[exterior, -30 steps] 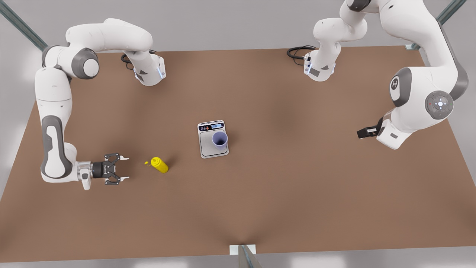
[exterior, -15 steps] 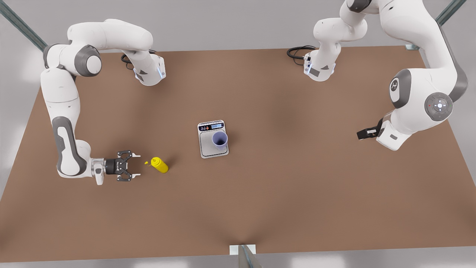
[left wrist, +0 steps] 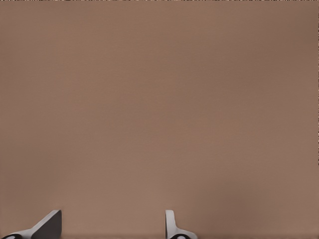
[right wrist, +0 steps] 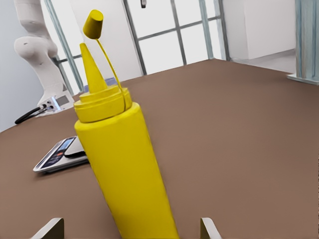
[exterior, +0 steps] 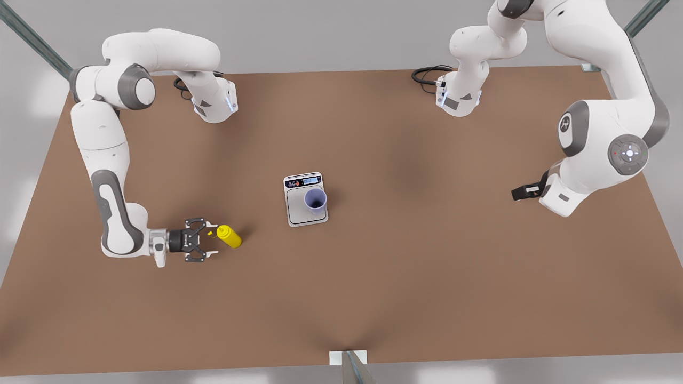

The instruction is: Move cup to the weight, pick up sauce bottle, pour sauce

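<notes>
The sauce bottle point(exterior: 229, 236) stands left of the surface's centre in the front view, a short way from the cup point(exterior: 315, 200) on the weight point(exterior: 292, 205). It is probably light, smooth, squeezable plastic, best taken around the mid-body. The right tool point(exterior: 210, 241) is spread wide, its fingers point(right wrist: 208, 229) either side of the bottle and apparently not touching. The left tool point(left wrist: 112, 226) waits open over bare surface point(left wrist: 159, 99).
</notes>
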`<move>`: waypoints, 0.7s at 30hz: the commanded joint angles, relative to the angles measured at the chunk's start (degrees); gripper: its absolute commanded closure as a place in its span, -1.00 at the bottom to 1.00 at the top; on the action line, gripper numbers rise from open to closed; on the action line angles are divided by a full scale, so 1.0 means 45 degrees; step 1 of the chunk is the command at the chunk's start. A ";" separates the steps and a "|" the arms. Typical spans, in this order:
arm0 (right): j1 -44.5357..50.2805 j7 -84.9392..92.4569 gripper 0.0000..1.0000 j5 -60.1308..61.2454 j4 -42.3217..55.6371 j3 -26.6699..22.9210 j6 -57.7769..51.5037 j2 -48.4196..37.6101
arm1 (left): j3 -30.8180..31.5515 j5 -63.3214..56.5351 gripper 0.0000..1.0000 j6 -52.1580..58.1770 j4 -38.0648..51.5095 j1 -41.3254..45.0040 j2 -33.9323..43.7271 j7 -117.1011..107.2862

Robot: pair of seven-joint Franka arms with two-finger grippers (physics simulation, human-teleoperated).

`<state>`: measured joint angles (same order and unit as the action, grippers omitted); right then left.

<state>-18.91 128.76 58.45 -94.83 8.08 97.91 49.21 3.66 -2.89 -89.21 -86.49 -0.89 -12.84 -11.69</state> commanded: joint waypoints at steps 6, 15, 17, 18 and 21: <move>0.0160 0.0001 -1.00 0.0117 -0.0234 0.0000 0.0039 -0.0096 | 0.0007 -0.0002 -1.00 0.0000 0.0000 0.0003 -0.0018 0.0000; 0.0394 -0.0019 -1.00 0.0332 -0.0371 0.0000 0.0235 -0.0214 | -0.0012 -0.0256 -1.00 -0.0137 -0.0058 0.0003 -0.0058 -0.0020; 0.0492 -0.0019 -1.00 0.0352 -0.0371 0.0000 0.0274 -0.0214 | -0.0012 -0.0256 -1.00 -0.0137 -0.0058 0.0003 -0.0058 -0.0020; 0.0570 -0.0019 -1.00 0.0371 -0.0371 0.0000 0.0274 -0.0214 | -0.0032 -0.0256 -1.00 -0.0137 -0.0058 0.0003 -0.0058 -0.0020; 0.0609 -0.0019 -1.00 0.0488 -0.0703 0.0000 0.0274 -0.0428 | -0.0090 -0.0256 -1.00 -0.0117 -0.0097 0.0003 -0.0058 -0.0020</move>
<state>-16.17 128.67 60.56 -97.99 8.08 99.14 47.22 3.26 -4.01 -89.74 -86.92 -0.93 -13.10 -11.78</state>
